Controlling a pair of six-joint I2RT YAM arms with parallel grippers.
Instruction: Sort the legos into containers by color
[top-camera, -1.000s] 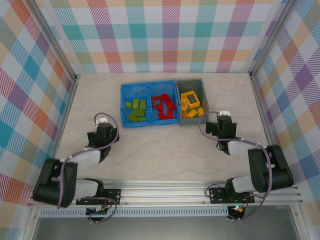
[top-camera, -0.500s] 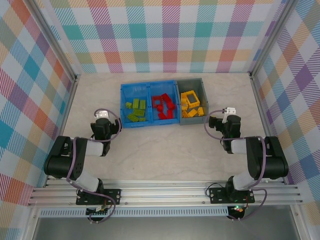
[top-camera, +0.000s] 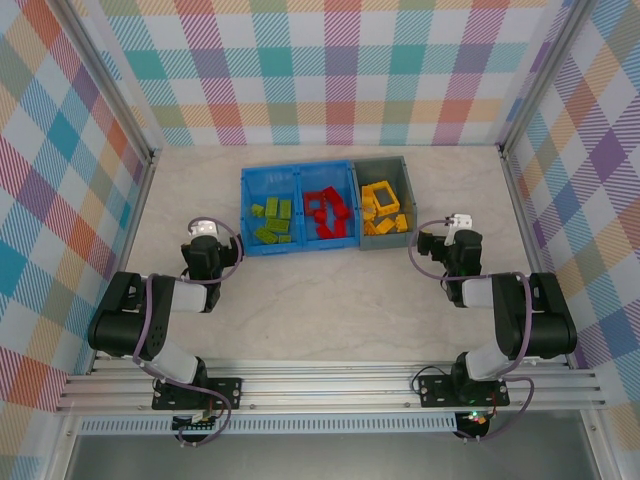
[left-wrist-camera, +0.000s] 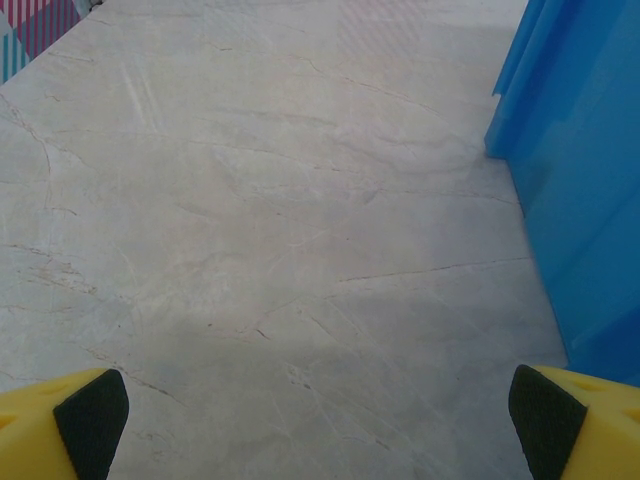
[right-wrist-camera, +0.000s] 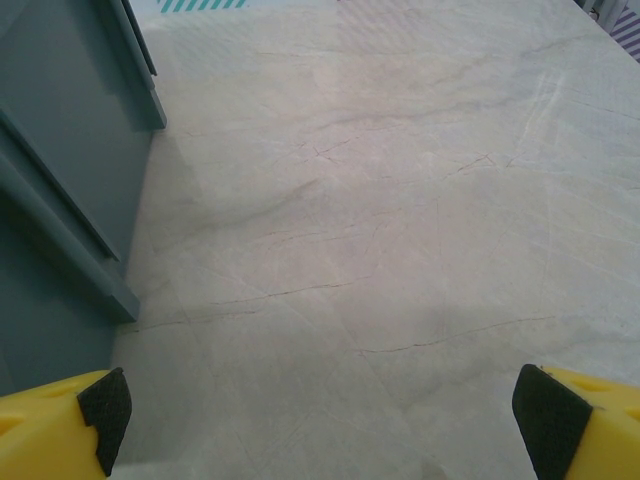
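The blue bin (top-camera: 300, 175) stands at the back middle of the table, green legos (top-camera: 271, 221) in its left compartment and red legos (top-camera: 328, 213) in its right one. Beside it on the right, the grey bin (top-camera: 392, 169) holds the yellow legos (top-camera: 382, 208). My left gripper (top-camera: 203, 236) rests low, left of the blue bin, open with bare table between its fingers (left-wrist-camera: 90, 415); the blue bin's wall (left-wrist-camera: 585, 190) is at its right. My right gripper (top-camera: 458, 226) rests right of the grey bin, open and empty, the grey wall (right-wrist-camera: 60, 170) at its left.
Checkered walls close in the table on three sides. Both arms are folded back over the near half, with the aluminium rail (top-camera: 330, 385) along the front edge. Bare marble-patterned tabletop (top-camera: 330, 300) lies between the arms.
Over the last second both arms folded back, their elbows rising away from the rail and both grippers shifting slightly towards the back. In the last half second nothing moved.
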